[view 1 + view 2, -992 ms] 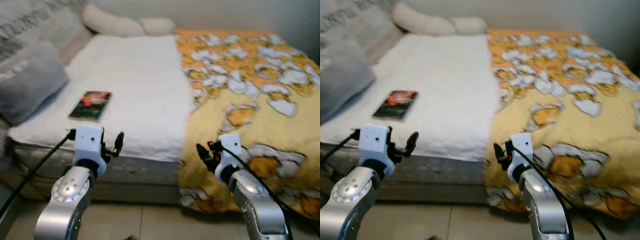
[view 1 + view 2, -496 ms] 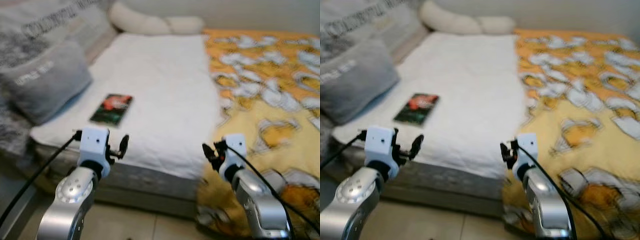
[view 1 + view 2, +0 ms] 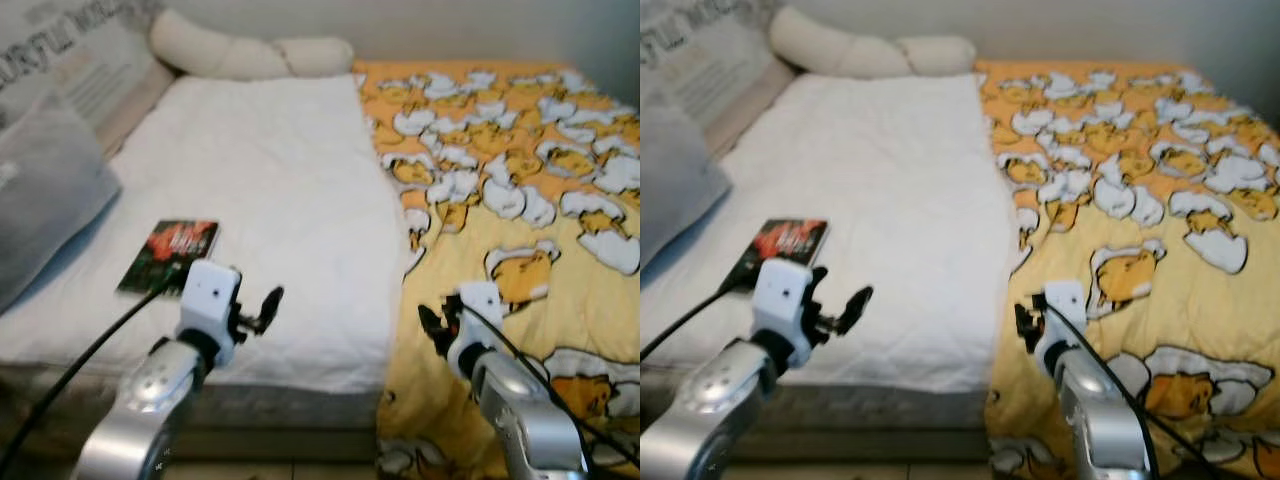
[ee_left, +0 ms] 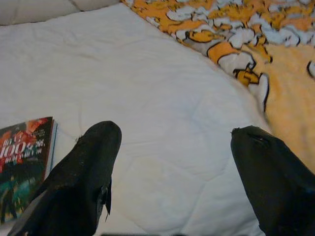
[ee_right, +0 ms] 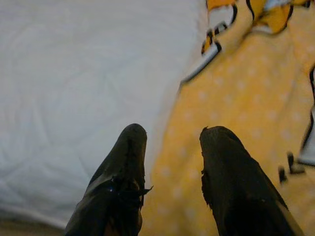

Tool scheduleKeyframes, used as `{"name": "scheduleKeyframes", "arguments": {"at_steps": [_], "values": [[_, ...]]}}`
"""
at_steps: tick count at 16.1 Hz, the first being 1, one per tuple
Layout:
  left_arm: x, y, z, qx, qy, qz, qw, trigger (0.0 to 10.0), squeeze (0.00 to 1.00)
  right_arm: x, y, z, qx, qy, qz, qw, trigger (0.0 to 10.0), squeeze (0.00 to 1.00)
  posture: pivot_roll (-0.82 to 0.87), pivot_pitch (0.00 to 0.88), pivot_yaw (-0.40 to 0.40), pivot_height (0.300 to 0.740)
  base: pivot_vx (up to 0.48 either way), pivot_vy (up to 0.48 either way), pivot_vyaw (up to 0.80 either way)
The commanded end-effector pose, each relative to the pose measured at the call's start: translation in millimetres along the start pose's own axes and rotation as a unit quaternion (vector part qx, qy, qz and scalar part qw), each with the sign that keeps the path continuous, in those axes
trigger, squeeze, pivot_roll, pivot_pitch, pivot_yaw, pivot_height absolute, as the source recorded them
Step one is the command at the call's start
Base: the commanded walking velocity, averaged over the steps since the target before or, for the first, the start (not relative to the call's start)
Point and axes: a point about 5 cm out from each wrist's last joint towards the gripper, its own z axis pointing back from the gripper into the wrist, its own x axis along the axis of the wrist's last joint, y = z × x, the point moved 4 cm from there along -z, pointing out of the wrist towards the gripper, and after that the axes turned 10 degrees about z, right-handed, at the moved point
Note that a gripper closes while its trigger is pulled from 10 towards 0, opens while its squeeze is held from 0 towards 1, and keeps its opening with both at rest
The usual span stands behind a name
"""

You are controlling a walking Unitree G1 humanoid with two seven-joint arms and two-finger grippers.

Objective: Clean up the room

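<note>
Two hands are raised over the near edge of the bed [image 3: 300, 190]. Left hand [image 3: 262, 305], fingers spread and empty, hovers above the white quilt [image 3: 890, 180], just beside the dark-covered book [image 3: 170, 255] lying flat there. Right hand [image 3: 435, 325], fingers parted and empty, hangs over the yellow patterned blanket [image 3: 1140, 200]. Grey pillow [image 3: 40, 190] lies left.

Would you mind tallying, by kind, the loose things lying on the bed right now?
Book: 1
Grey pillow: 1
Cream bolster cushions: 2
Yellow patterned blanket: 1
White quilt: 1
Total: 6
</note>
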Motion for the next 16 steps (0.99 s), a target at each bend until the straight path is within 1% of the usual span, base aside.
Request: {"name": "scheduleKeyframes", "arguments": {"at_steps": [1,2,3,4,5,6,7,8,9,10,11,12,13,14,16], "values": [[-1.4,2.2,1.7,-0.001,0.006,-0.006,1.0,10.0,0.0,3.3,7.0,1.2,0.005,0.001,0.005,1.0,10.0,0.0,-0.02,0.0,0.002,0.74,0.0,0.0,-0.77],[-3.3,1.8,2.5,-0.003,0.009,0.001,1.0,10.0,0.0,-4.3,7.6,5.5,0.004,0.021,0.031,0.999,10.0,0.0,-0.02,0.0,-0.001,0.74,0.0,0.0,0.0],[-3.2,1.9,2.6,-0.004,0.009,0.0,1.0,10.0,0.0,-6.6,7.5,5.5,0.0,0.027,0.034,0.999,10.0,0.0,-0.02,0.0,-0.001,0.74,0.0,0.0,0.0],[-2.3,-0.8,1.7,-0.015,0.01,-0.004,1.0,10.0,0.0,-11.2,5.2,2.7,-0.007,0.044,0.03,0.999,10.0,0.0,-0.03,0.0,-0.001,0.74,0.0,0.0,0.0],[-1.7,-4.7,1.6,-0.031,0.013,-0.008,0.999,10.0,0.0,-12.3,2.1,-1.7,-0.014,0.054,0.025,0.998,10.0,0.99,-0.03,0.0,0.0,0.74,0.0,0.0,0.0],[-1.6,-9.9,2.7,-0.055,0.019,-0.019,0.998,10.0,0.0,-11.7,1.3,-11.9,-0.012,0.064,0.022,0.998,10.0,1.0,-0.03,0.0,0.004,0.74,0.0,0.0,0.0],[-2.0,-12.1,3.2,-0.067,0.023,-0.021,0.997,10.0,0.0,-10.9,2.0,-18.9,-0.01,0.068,0.028,0.997,10.0,1.0,-0.03,0.0,0.006,0.74,0.0,0.0,0.0],[-2.0,-14.5,4.1,-0.083,0.03,-0.027,0.996,10.0,0.0,-7.5,5.3,-31.8,0.0,0.07,0.033,0.997,10.0,1.0,-0.02,0.011,0.013,0.74,0.0,0.0,0.0],[-1.3,-17.0,5.6,-0.106,0.041,-0.038,0.993,10.0,0.0,-1.3,10.1,-50.9,0.013,0.069,0.035,0.997,10.0,1.0,-0.01,0.053,0.015,0.74,0.0,0.0,0.0],[0.2,-19.7,6.6,-0.129,0.052,-0.046,0.989,10.0,0.0,3.0,12.0,-68.0,0.019,0.075,0.047,0.996,10.0,1.0,0.01,0.086,0.013,0.74,0.0,0.0,0.0],[3.3,-21.4,7.7,-0.145,0.056,-0.054,0.986,10.0,0.0,7.0,13.3,-76.6,0.024,0.077,0.049,0.996,10.0,1.0,0.02,0.122,0.013,0.74,0.0,0.0,0.0],[6.2,-21.6,9.3,-0.159,0.061,-0.061,0.984,10.0,0.0,11.4,14.7,-83.5,0.028,0.077,0.055,0.995,10.0,1.0,0.04,0.15,0.009,0.74,0.0,0.0,0.0],[8.7,-21.0,12.1,-0.172,0.068,-0.065,0.981,10.0,0.0,14.9,14.0,-89.7,0.026,0.082,0.073,0.994,10.0,1.0,0.06,0.176,0.007,0.74,0.0,0.0,0.0],[9.8,-20.7,14.5,-0.179,0.073,-0.068,0.979,10.0,0.0,17.6,14.3,-92.4,0.028,0.082,0.081,0.993,10.0,1.0,0.07,0.191,0.006,0.74,0.0,0.0,0.0],[13.2,-21.2,22.3,-0.193,0.08,-0.078,0.975,10.0,0.0,24.3,15.4,-96.6,0.034,0.078,0.083,0.993,10.0,1.0,0.1,0.236,0.003,0.74,0.0,0.0,0.0]]}}
